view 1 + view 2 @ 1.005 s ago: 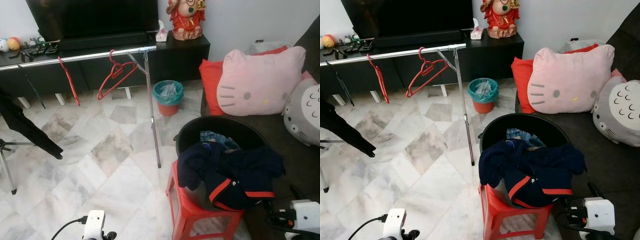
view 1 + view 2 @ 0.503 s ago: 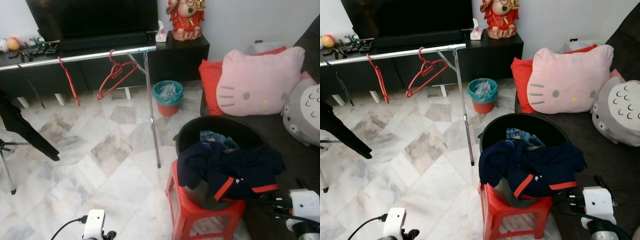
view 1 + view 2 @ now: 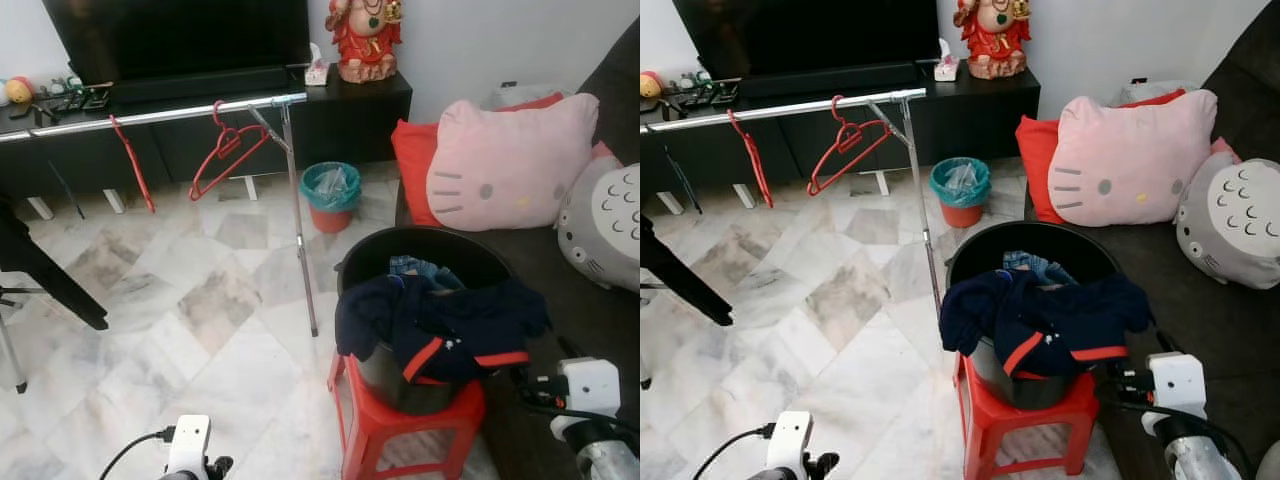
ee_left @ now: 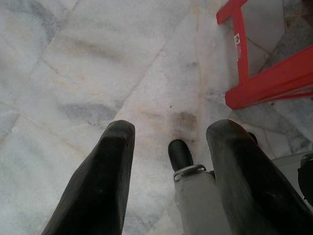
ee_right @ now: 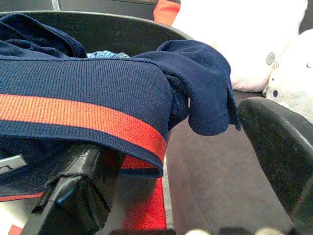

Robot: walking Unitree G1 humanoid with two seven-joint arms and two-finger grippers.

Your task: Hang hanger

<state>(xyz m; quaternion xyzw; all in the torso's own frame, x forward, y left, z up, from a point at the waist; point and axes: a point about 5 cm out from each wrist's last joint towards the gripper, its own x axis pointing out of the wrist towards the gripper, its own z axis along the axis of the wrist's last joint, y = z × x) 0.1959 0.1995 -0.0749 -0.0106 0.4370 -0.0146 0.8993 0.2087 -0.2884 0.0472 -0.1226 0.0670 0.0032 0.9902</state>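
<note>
Even, soft indoor light brightens the room; the pale marbled floor tiles (image 3: 200, 330) show mild sheen and faint shadows. The head views are reasonably sharp. In the right wrist view, the near black fingers (image 5: 274, 147) are blurred.

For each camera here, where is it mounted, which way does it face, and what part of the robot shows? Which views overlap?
Left and right eye views: head stereo pair, looking forward and down at the clothes rail, red hangers, black laundry tub on the red stool; both wrists at the bottom edge.
Left wrist view: looks down at the marble floor; left gripper open.
Right wrist view: faces the navy garment; right gripper open.
Shared: stool, garment.
</note>
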